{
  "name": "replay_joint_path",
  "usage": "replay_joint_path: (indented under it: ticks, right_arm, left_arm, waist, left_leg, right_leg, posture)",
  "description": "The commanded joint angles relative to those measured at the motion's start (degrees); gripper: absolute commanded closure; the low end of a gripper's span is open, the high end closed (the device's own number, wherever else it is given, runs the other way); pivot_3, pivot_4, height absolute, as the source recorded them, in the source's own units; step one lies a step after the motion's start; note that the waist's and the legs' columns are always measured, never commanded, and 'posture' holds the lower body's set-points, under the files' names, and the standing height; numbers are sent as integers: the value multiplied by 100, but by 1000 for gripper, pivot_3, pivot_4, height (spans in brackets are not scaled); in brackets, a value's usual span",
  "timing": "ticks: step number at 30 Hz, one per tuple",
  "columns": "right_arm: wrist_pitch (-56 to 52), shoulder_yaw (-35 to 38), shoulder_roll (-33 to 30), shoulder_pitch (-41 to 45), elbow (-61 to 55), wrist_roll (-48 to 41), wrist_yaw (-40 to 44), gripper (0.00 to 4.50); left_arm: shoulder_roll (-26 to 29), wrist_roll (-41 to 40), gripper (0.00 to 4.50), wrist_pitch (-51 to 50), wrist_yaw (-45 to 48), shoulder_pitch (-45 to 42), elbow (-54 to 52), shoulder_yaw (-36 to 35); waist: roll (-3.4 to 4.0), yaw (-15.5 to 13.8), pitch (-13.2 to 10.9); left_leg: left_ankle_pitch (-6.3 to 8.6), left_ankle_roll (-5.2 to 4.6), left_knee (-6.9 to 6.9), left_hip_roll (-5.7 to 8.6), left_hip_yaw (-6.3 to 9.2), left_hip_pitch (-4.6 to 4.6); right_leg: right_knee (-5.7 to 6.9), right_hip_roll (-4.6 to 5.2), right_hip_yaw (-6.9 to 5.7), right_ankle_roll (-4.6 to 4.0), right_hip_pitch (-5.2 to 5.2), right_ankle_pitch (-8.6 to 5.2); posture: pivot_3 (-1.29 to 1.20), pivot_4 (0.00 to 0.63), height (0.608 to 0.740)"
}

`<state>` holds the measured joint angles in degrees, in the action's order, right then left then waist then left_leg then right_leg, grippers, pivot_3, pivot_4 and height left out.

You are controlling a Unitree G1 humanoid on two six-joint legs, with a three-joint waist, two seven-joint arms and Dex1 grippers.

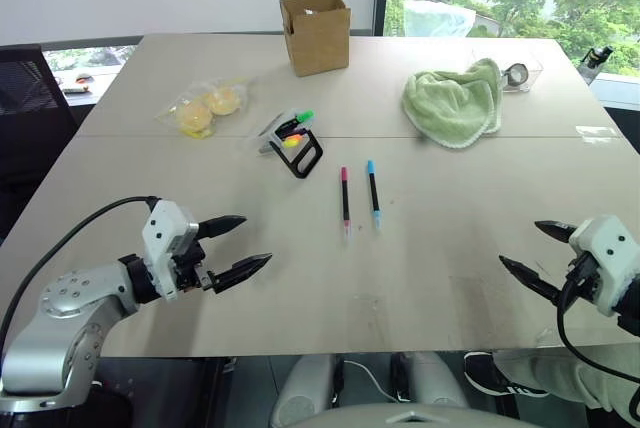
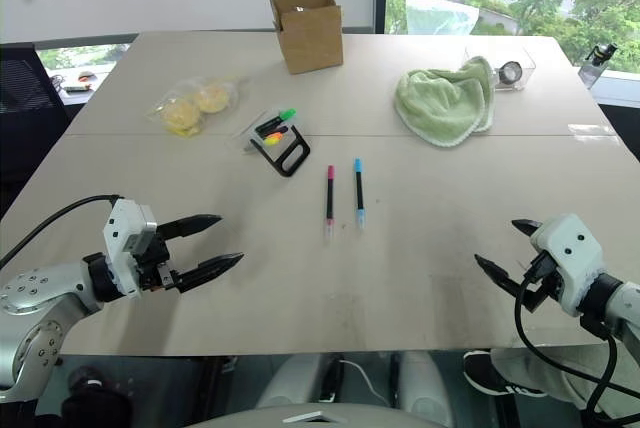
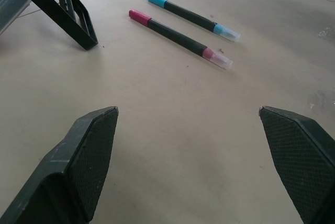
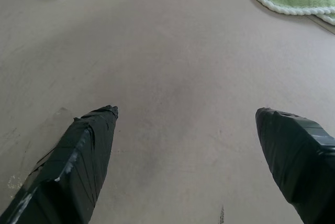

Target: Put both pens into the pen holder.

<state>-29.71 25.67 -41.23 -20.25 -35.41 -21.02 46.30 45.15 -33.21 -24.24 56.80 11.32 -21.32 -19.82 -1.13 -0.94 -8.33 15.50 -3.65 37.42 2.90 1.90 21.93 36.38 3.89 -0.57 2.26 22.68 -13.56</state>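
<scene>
The magenta pen (image 1: 345, 196) and the light blue pen (image 1: 373, 193) lie side by side, apart, mid-table, just beside the pen holder (image 1: 297, 145), which carries highlighters (image 1: 296, 123). The left gripper (image 1: 240, 245) and right gripper (image 1: 528, 252) hover near the table's front edge, fingers spread, empty. Beyond lie a green towel (image 1: 455, 101) and a cardboard box (image 1: 316, 32).

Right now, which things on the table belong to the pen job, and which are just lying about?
Job: magenta pen; blue pen; pen holder.
Lying about: cardboard box; green towel; bag of yellow items.
</scene>
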Motion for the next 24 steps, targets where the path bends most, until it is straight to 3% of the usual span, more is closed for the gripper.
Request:
replay_joint_path:
  ticks: [1, 7, 10, 12, 15, 19, 21, 24]
  right_arm:
    - [-119, -99, 55, 260, -278, -175, -218, 0]
    - [-1012, -908, 231, 1163, -707, -494, -848, 0]
    - [-1088, -1313, 321, 1617, -775, -618, -920, 0]
    - [-858, -1362, 287, 1636, -808, -667, -740, 0]
    - [-475, -1310, 176, 1506, -840, -698, -415, 0]
    - [-542, -1302, 42, 1596, -786, -652, -541, 0]
    - [-1100, -1368, 30, 1843, -771, -945, -742, 0]
    - [-2164, -1959, 146, 2705, -684, -936, -1381, 0]
  left_arm:
    - [-21, -84, 20, 40, -61, -164, -156, -11]
    - [-178, -190, 20, -168, -330, -409, -427, 161]
    - [-433, -263, 20, -673, -1144, -816, -899, 409]
    - [-613, -383, 20, -1449, -1965, -1260, -1198, 610]
    - [-748, -980, 20, -3684, -3171, -2236, -1603, 933]
    - [-1332, -1229, 20, -5596, -4067, -3587, -1518, 1172]
    - [-1639, -1101, 20, -5949, -4359, -3911, -1432, 1165]
    - [-1833, -1178, 20, -5680, -4166, -3838, -1421, 1087]
  waist:
    - [0, 0, 0]
    - [5, 10, -3]
    - [5, -14, -4]
    - [7, -17, -6]
    - [0, -111, -6]
    - [-1, -112, -8]
    - [-8, -74, -10]
    - [-11, 67, -11]
  left_leg:
    - [0, 0, 0, 0, 0, 0]
    - [1, -1, 0, 0, 0, 0]
    - [-3, 6, 0, 1, 1, 4]
    - [-5, 10, 0, 4, 2, 6]
    - [-5, 9, 4, 13, 12, 12]
    - [-7, 11, 9, 20, 12, 7]
    - [-8, 13, 13, 20, 12, 6]
    - [-14, 23, 11, 20, 11, -1]
  right_leg:
    - [0, 0, 0, 0, 0, 0]
    - [1, 2, -2, -6, 2, -3]
    - [-1, 2, -6, 12, 2, 7]
    - [-6, 4, -7, 13, 2, 8]
    - [-8, 7, -16, 18, 1, 10]
    - [5, 0, -14, 23, 0, 11]
    - [10, -5, -13, 24, 0, 12]
    - [19, -10, 0, 23, 3, 11]
  posture:
    - [0, 150, 740]
    - [0, 150, 740]
    - [0, 150, 740]
    - [0, 150, 740]
    - [0, 150, 740]
    - [0, 150, 740]
    - [0, 150, 740]
    - [0, 150, 740]
